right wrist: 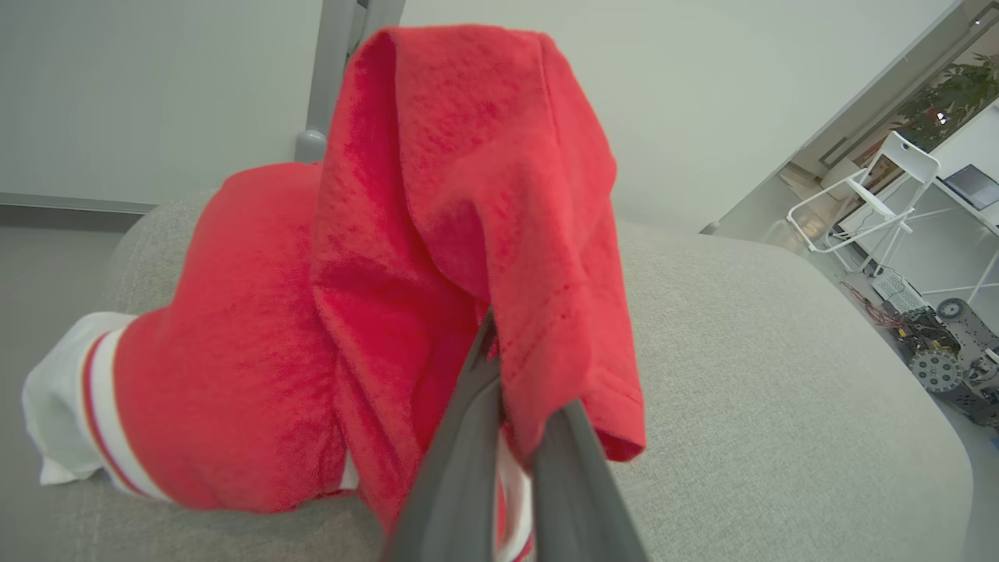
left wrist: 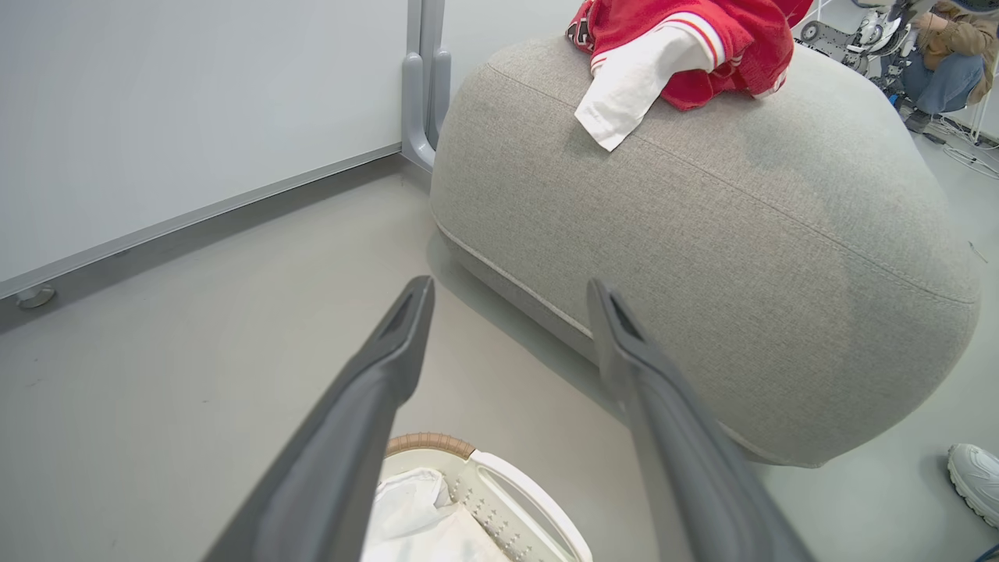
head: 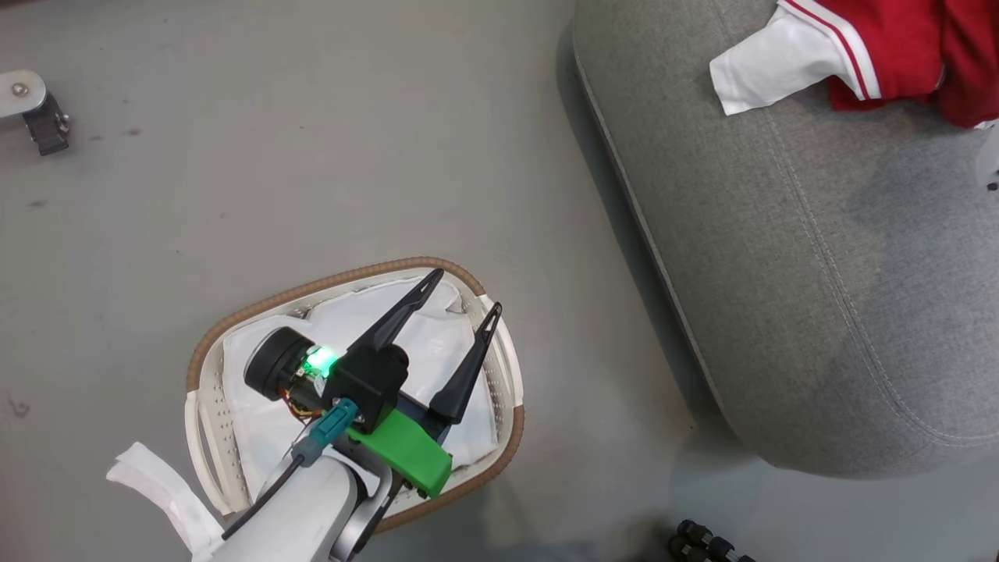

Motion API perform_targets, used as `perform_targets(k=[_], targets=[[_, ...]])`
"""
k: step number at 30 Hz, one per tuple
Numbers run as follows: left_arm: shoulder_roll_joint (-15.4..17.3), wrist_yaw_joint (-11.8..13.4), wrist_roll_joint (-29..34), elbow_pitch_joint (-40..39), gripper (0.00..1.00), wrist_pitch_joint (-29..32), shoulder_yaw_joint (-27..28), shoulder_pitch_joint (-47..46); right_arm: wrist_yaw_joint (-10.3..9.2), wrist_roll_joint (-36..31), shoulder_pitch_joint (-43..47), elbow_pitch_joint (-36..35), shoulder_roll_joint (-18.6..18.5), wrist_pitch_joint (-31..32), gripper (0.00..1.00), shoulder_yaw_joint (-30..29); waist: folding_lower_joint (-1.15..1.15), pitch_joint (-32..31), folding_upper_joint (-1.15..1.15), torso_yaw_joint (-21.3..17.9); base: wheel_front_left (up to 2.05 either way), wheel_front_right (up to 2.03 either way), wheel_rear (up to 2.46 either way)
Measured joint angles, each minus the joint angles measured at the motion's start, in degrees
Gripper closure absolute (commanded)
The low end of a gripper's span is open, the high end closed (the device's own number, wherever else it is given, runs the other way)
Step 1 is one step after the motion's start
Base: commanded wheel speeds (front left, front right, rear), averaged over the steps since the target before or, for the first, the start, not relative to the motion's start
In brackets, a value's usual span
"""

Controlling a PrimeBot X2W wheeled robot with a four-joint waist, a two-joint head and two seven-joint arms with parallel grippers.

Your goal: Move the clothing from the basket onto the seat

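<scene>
As my right hand (right wrist: pixel 492 351) pinches a fold of the clothing (right wrist: pixel 429 234), fingers pressed tight together, the red cloth rises over them and drapes down both sides, hiding the tips. Just beyond, the rest of the red heap lies on the seat (right wrist: pixel 780 351). A white sleeve (right wrist: pixel 55 406) with striped trim pokes out at that view's left, flat on the grey fabric.

Over to my left hand (head: pixel 467 290) now: fingers spread wide, nothing between them, hovering above the basket (head: pixel 312 290) with the tips over its far rim. Under that hand the basket shows its white liner (head: pixel 257 390), crumpled against the perforated walls. A white strip hangs from my left arm beside the basket.

From the left wrist, those open fingers frame the seat across a stretch of bare floor. The clothing sits up on top of the seat, the sleeve hanging down the side that faces me.

From the head, the basket stands on the floor, apart from the seat. The clothing is bunched at the seat's upper right, the sleeve spread out toward the basket side. Down at the left wrist view's lower right, a white shoe (left wrist: pixel 975 476) rests on the floor near the seat.
</scene>
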Motion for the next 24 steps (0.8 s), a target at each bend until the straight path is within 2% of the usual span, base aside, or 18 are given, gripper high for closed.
perform_targets(k=[1,2,3,8,16,24], targets=[[0.0,0.0,-0.1,-0.1,0.0,0.0,0.0,0.0,0.0,0.0,0.7,-0.8,0.7,0.0,0.58,-0.3,0.0,-0.2,0.0,-0.2,0.0,0.0,0.0],[0.1,0.1,-0.3,-0.1,0.0,0.0,0.0,0.1,0.0,-0.2,1.3,-1.4,1.1,0.0,0.14,-0.4,0.0,-0.3,0.0,-0.3,0.0,0.0,0.0],[0.1,0.2,-0.3,-0.2,0.0,0.0,0.0,0.2,0.0,-0.3,2.0,-2.0,1.7,0.0,0.0,-0.5,0.0,-0.5,0.0,-0.4,0.0,0.0,0.0],[-0.5,0.2,-1.2,0.0,0.0,-0.6,-0.1,0.9,0.0,0.3,5.6,-6.3,3.3,0.0,0.0,-0.1,0.0,-2.2,0.0,-0.8,0.0,0.0,0.0],[-4.5,0.5,-5.3,1.2,0.0,-2.3,1.5,1.3,0.0,2.2,12.0,-11.1,2.3,0.0,0.0,2.1,0.0,-6.6,0.0,-0.6,0.0,0.0,0.0],[-7.7,0.9,-7.0,3.8,0.0,-3.6,3.7,1.6,0.0,3.4,13.0,-14.4,1.3,0.0,0.0,5.1,-0.01,-12.3,0.0,0.3,0.0,0.0,0.0]])
